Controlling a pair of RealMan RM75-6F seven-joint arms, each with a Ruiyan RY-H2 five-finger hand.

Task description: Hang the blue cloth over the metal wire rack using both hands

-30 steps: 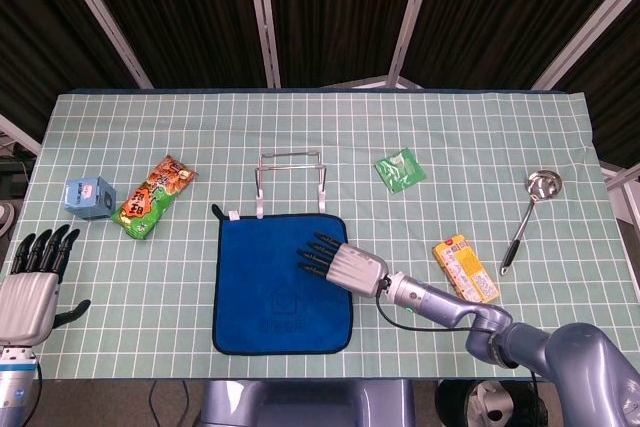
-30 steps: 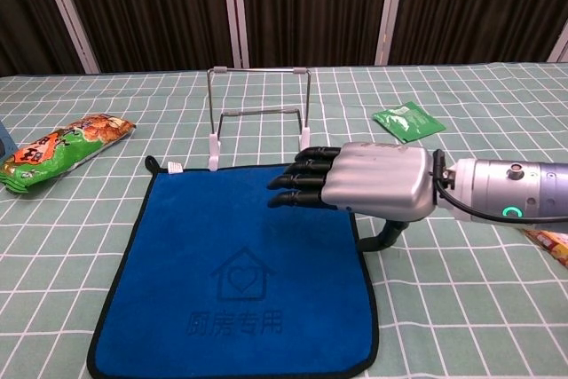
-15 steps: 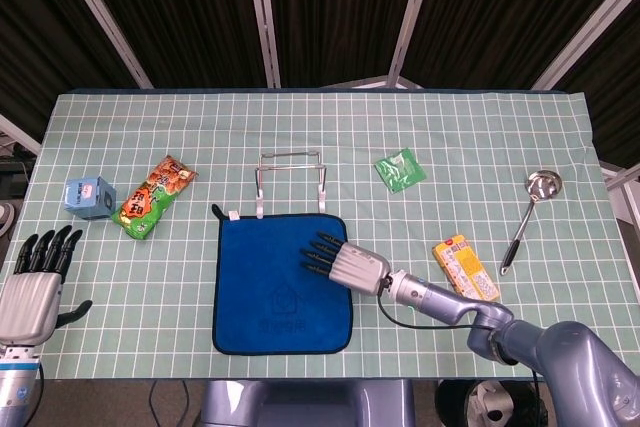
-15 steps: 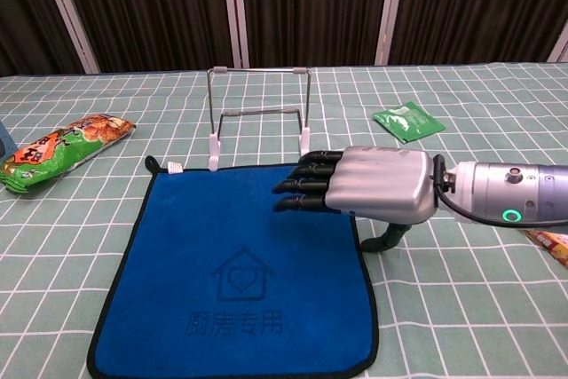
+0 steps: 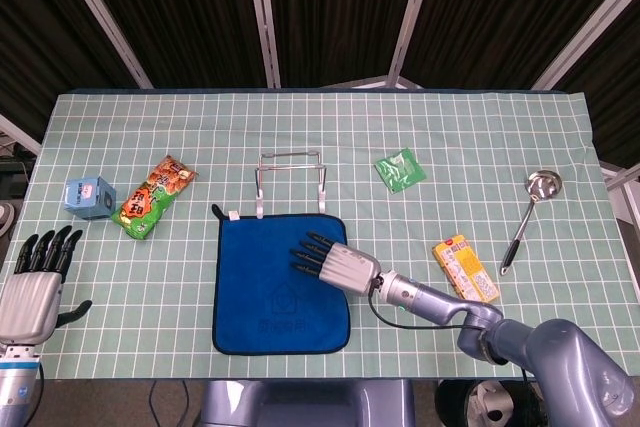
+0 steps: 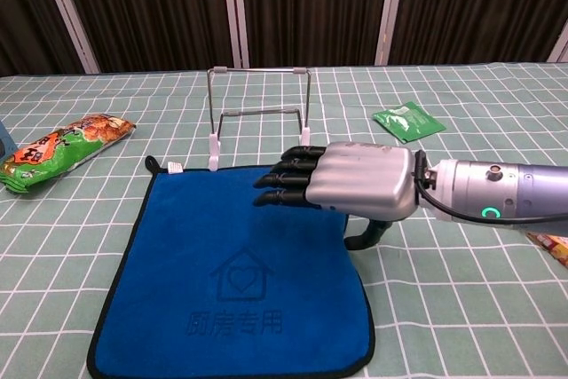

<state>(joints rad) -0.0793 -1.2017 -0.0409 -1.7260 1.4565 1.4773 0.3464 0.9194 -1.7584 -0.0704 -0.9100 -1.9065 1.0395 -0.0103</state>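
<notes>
The blue cloth (image 5: 275, 287) (image 6: 222, 272) lies flat on the table, with a house outline printed on it and a small loop at its far left corner. Just behind its far edge stands the metal wire rack (image 5: 291, 182) (image 6: 259, 113), bare. My right hand (image 5: 330, 261) (image 6: 342, 185) hovers over the cloth's right half, palm down with fingers stretched toward the left, holding nothing. My left hand (image 5: 35, 287) shows only in the head view, at the table's near left corner, fingers extended and apart, well away from the cloth.
A green snack bag (image 5: 153, 196) (image 6: 62, 150) and a small blue box (image 5: 88, 196) lie to the left. A green sachet (image 5: 400, 169) (image 6: 408, 122), a yellow packet (image 5: 465, 269) and a metal ladle (image 5: 528, 214) lie to the right.
My right hand has drifted left, further over the cloth. The cloth's right edge has shifted slightly left; the rack and my left hand have not moved.
</notes>
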